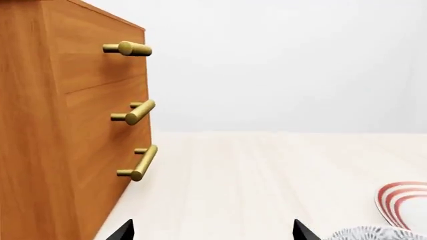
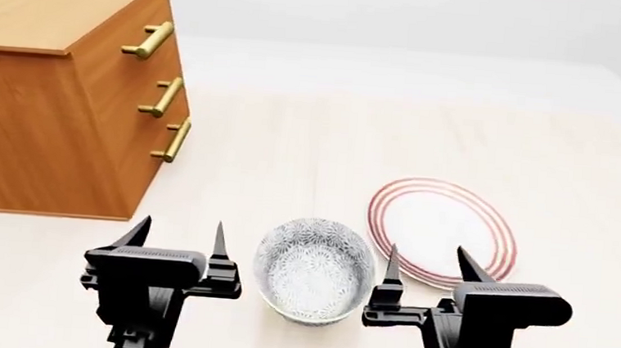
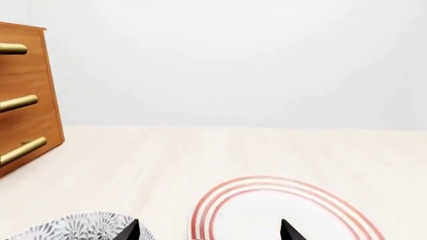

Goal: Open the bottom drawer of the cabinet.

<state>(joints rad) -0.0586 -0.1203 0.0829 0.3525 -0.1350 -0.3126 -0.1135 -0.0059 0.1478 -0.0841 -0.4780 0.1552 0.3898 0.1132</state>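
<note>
Drawer: the bottom drawer [image 2: 157, 157] is sitting shut, lowest in the cabinet [image 2: 71, 83], far left.
Handle: its brass bar [image 2: 176, 141] is running level along the front.
Left gripper [image 2: 177, 245]: gaping wide, holding nothing, nearer.
Right gripper [image 2: 427, 266]: gaping wide, holding nothing, well right.
Between: a bowl [image 2: 313, 270].

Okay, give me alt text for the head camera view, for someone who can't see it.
A wooden cabinet with three shut, brass-handled drawers stands at far left on a pale table. Nearer, the open left gripper and right gripper hover empty either side of a patterned bowl, with a red-ringed plate beside it.
</note>
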